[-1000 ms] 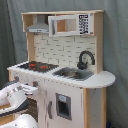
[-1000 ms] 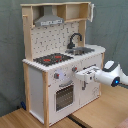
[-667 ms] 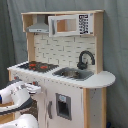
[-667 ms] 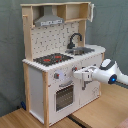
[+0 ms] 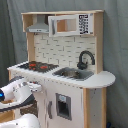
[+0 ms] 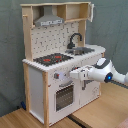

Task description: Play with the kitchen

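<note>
Toy kitchen [image 6: 50,95] standing on a wooden floor [image 6: 30,119], robot arm [image 6: 107,72] at its front

In both exterior views the white arm reaches to the cabinet front below the black-red hob [image 6: 51,59]; the gripper [image 6: 71,75] sits against the front panel, its state cannot be told

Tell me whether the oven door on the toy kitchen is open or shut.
Shut. In the second exterior view the oven door lies flush with the kitchen front, no gap showing. The end effector hovers just above it.
</note>
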{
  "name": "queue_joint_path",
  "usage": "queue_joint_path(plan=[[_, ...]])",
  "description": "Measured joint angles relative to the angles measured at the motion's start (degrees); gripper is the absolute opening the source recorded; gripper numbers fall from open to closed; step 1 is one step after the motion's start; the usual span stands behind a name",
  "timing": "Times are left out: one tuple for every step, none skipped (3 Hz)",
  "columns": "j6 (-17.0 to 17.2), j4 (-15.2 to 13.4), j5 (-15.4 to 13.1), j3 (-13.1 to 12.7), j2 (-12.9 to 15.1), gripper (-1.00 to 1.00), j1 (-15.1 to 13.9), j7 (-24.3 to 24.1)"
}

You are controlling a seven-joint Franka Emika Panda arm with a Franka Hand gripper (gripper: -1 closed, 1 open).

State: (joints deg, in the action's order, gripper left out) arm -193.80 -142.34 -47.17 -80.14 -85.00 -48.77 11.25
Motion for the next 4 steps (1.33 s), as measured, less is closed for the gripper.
queue_joint_path(plan=[[0.0,0.0,0.0,0.0,0.0,-1.0,0.0,0.0],[-0.2,-0.3,0.2,0.2,0.1,-1.0,0.0,-5.4],[-0.7,-0.4,0.2,0.3,0.1,-1.0,-0.1,-11.7],[-1.3,-0.5,0.2,0.4,0.1,-1.0,-0.2,-18.5]])
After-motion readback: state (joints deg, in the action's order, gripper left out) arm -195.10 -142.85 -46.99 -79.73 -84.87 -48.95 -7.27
